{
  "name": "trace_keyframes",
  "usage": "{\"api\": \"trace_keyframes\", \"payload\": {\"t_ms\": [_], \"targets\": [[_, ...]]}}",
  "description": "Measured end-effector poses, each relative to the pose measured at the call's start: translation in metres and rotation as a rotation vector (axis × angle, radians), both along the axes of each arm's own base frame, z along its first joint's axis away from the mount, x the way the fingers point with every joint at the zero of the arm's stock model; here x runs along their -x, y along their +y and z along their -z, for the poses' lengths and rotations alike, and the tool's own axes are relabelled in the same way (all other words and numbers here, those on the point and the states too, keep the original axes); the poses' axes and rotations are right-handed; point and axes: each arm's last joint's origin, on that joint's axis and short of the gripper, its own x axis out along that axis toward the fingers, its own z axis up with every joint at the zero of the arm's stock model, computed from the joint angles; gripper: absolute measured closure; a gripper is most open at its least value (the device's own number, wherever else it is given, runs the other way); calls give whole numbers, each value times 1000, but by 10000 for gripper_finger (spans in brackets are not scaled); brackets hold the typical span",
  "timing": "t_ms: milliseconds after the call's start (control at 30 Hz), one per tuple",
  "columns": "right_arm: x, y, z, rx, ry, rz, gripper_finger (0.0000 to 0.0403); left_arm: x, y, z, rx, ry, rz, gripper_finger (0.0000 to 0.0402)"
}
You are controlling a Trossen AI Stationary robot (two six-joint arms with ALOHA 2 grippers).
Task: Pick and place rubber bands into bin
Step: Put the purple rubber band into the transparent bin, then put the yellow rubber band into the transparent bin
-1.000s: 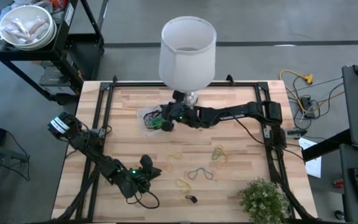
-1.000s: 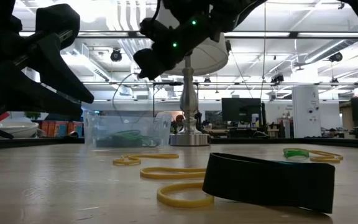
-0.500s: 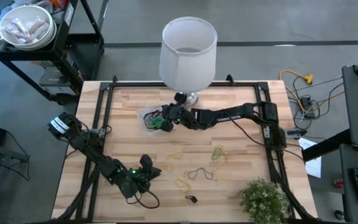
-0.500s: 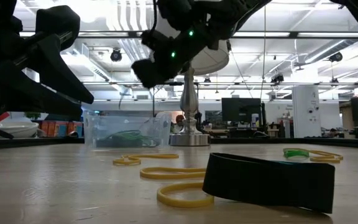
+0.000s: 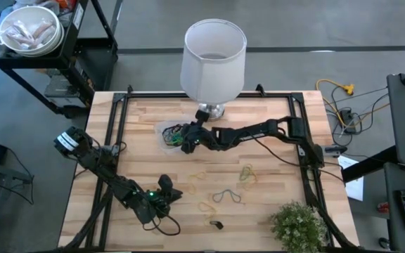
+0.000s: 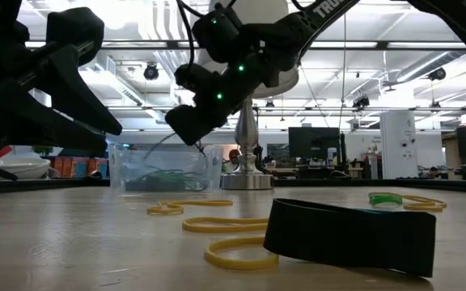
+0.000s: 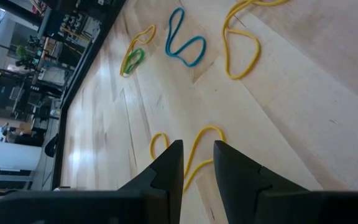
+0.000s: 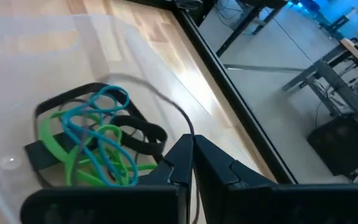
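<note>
The bin point(image 5: 173, 133) is a clear tub at the table's far middle, next to the lamp's foot; it shows in the low view as the bin point(image 6: 164, 169) too. Green, blue and black rubber bands point(image 8: 95, 146) lie in it. My right gripper point(image 5: 188, 139) hangs over the bin, shut on a thin black rubber band point(image 8: 143, 89). Loose rubber bands lie on the wood: a yellow one point(image 5: 200, 175), a yellow-green pair point(image 5: 247, 173), a blue one point(image 5: 228, 196), another yellow one point(image 5: 206, 207) and a wide black one point(image 5: 216, 225). My left gripper point(image 5: 166, 187) waits open near the table's near left. My right gripper pinches the thin black rubber band between its two shut fingertips point(image 8: 180, 155), coming at it from above and from the table's right, slanting down. The band's strand point(image 8: 182, 118) rises from the fingertips and curves away, slack, above the bands in the bin.
A white lampshade point(image 5: 213, 53) on a metal foot point(image 5: 210, 111) stands just behind the bin. A small green plant point(image 5: 297, 225) sits at the near right corner. Black frame rails point(image 5: 114, 126) run along the table's edges. Bare wood lies between the bin and the loose bands.
My right gripper has come down and a little toward the table's left, closer over the bin, still shut on the thin black band. Nothing else has moved.
</note>
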Motion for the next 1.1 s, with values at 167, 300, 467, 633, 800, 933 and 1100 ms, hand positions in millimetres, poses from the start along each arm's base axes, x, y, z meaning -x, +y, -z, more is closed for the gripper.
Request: {"api": "trace_keyframes", "payload": {"t_ms": [167,300,467,633,800,933,1100], "targets": [[0,-1,-1,5,5,-4,394,0,0,0,0,0,0,329],[-1,1,-2,-1,10,-38,377,0,0,0,0,0,0,329],[-2,1,-1,-19,8,-66,329,0,0,0,0,0,0,329],[-2,4,-2,3,28,-89,287,0,0,0,1,0,-1,329],[-3,21,-4,61,84,-187,274,-1,0,1,38,11,7,329],[2,41,-14,94,142,-253,276,-5,4,2,83,51,46,329],[18,67,-35,89,232,-308,284,-14,14,3,126,87,57,329]]}}
